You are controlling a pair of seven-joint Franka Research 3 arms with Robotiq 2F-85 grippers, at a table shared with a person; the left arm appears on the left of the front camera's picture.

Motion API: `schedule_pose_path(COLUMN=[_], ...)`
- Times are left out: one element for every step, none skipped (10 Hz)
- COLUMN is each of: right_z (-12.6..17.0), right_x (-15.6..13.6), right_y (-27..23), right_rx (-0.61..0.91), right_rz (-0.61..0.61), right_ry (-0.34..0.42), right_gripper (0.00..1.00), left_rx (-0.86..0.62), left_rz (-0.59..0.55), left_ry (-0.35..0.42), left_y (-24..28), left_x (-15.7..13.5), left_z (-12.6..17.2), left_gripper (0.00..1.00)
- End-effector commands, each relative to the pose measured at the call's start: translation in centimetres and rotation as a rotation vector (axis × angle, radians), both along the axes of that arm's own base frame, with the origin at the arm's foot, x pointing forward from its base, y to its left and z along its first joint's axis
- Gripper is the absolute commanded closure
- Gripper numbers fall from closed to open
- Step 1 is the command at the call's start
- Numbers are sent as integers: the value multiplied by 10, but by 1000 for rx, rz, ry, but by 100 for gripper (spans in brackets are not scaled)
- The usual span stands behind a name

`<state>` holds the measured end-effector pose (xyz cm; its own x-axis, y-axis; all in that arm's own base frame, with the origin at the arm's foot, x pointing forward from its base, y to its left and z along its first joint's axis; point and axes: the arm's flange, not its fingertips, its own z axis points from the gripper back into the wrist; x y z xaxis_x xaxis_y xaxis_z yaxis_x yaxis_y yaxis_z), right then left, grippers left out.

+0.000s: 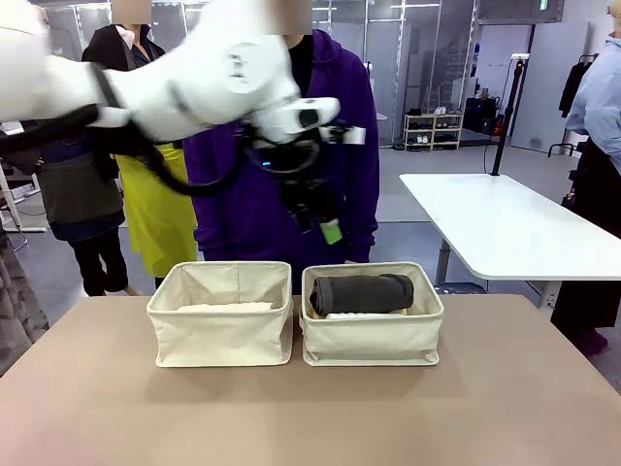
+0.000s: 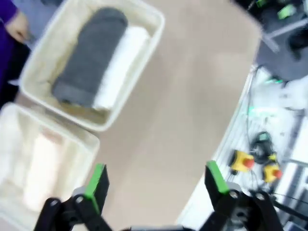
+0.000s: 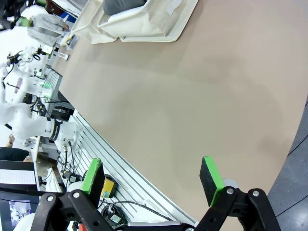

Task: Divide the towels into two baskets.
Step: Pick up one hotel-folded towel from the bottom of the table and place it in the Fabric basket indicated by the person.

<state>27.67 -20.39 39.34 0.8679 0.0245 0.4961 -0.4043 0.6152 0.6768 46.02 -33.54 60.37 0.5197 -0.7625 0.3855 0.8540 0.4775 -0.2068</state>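
Towels all down in the baskets, two and two by the look of it. Dark grey towel (image 1: 362, 293) lying lengthwise in the right-hand basket (image 1: 372, 335), riding about level with the rim, with the white towel (image 1: 364, 315) tucked just under and in front of it. Seen from the left wrist: same pair side by side, grey roll (image 2: 89, 57) touching white roll (image 2: 119, 65), snug inside the cream walls (image 2: 57, 113). Left-hand basket (image 1: 221, 332) sitting just beside its twin, rims almost touching, a pale towel (image 1: 225, 307) barely peeking over the front wall. From the left wrist, blurred: a peach-toned roll (image 2: 41, 168) low in that near bin (image 2: 82, 139), something paler beside it, hard to make out.

Left gripper (image 1: 325, 225) hanging in the air above and in front of the baskets, tilted, nothing between the green pads. From its own camera, fingers (image 2: 155, 185) spread wide over bare tabletop (image 2: 183, 106), empty. Right gripper (image 3: 151, 175) likewise splayed fully apart, holding nothing, hovering near the table's edge (image 3: 192, 96) with the basket corner (image 3: 144, 26) far up the view.

Person in a purple top (image 1: 340, 146) standing at the far side, right behind the baskets. White table (image 1: 505, 228) off to the right in the background.
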Motion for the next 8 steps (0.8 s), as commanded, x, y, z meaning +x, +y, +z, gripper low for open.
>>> schedule_pose_path(right_z=[3, 3, 3, 3, 3, 3, 3, 3], right_x=[-1, -1, -1, -1, -1, -1, -1, -1], right_y=[1, 1, 1, 1, 1, 1, 1, 1], right_rx=[18, 18, 18, 18, 18, 18, 18, 18], right_rz=[-9, -9, -9, -9, -9, -9, -9, -9], right_ry=[-1, -1, -1, -1, -1, -1, -1, -1], right_gripper=[0, 0, 0, 0, 0, 0, 0, 0], left_rx=[-170, -249, -303, -356, -408, -445, -477, -495], left_rz=[63, 130, 185, 263, 327, 393, 456, 517], left_ry=[3, -1, 33, 52, 48, 48, 53, 50], left_y=[95, 129, 166, 201, 235, 269, 293, 314], left_x=[-62, -68, -75, -82, -94, -116, -137, -162], left_z=[-27, -23, -23, -25, -28, -35, -44, -52], left_gripper=[0, 0, 0, 0, 0, 0, 0, 0])
